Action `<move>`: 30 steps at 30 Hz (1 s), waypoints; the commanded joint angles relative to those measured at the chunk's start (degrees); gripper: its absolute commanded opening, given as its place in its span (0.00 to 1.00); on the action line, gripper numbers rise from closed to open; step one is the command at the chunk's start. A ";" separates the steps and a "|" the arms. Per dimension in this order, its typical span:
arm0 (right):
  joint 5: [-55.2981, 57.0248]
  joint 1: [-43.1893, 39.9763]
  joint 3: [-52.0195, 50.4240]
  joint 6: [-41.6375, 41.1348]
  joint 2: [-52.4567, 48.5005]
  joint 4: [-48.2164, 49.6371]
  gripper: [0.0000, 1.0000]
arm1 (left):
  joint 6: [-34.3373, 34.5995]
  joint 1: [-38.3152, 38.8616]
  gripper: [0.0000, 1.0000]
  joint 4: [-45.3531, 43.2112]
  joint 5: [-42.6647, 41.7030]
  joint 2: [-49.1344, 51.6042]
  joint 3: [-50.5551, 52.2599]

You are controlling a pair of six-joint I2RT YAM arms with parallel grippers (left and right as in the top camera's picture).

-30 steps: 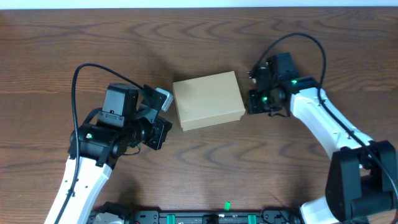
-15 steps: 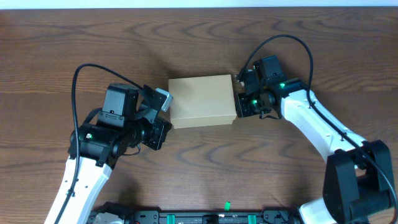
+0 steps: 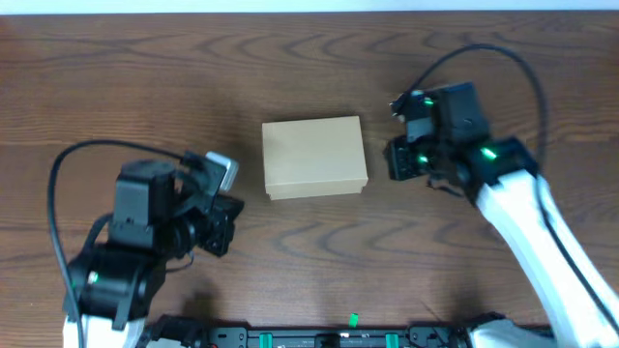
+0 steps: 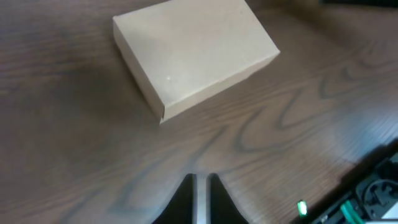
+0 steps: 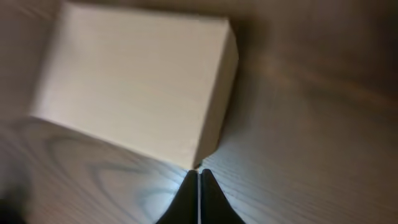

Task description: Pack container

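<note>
The container (image 3: 314, 157) is a plain tan cardboard box lying flat at the table's middle with its lid down. In the left wrist view the container (image 4: 193, 53) lies well ahead of my left gripper (image 4: 201, 180), whose fingers stand a narrow slit apart with nothing between them. In the overhead view the left gripper (image 3: 224, 215) sits low and left of the box, clear of it. My right gripper (image 3: 395, 159) is just off the box's right side. Its tips (image 5: 198, 173) are pressed together and empty, a short way from the container's (image 5: 134, 87) near corner.
Dark wood-grain tabletop (image 3: 319, 251) surrounds the box on all sides. A black rail with a green light (image 3: 353, 319) runs along the front edge. Cables loop off both arms. No stationery items show in any view.
The right gripper pushed the box left and squared it, then drew back to the right. The left arm pulled away down and left, and its fingers parted slightly.
</note>
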State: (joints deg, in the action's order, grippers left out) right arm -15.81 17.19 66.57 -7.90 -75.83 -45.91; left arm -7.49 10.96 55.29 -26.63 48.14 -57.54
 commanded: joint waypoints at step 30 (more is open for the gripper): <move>0.17 -0.28 0.94 -0.20 16.57 -6.23 0.99 | 0.66 -2.36 0.95 -4.76 15.58 -11.43 2.47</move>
State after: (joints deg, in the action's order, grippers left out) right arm -15.66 17.17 67.02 -7.66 -59.51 -52.03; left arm -6.24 10.13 51.79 -17.85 39.53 -56.45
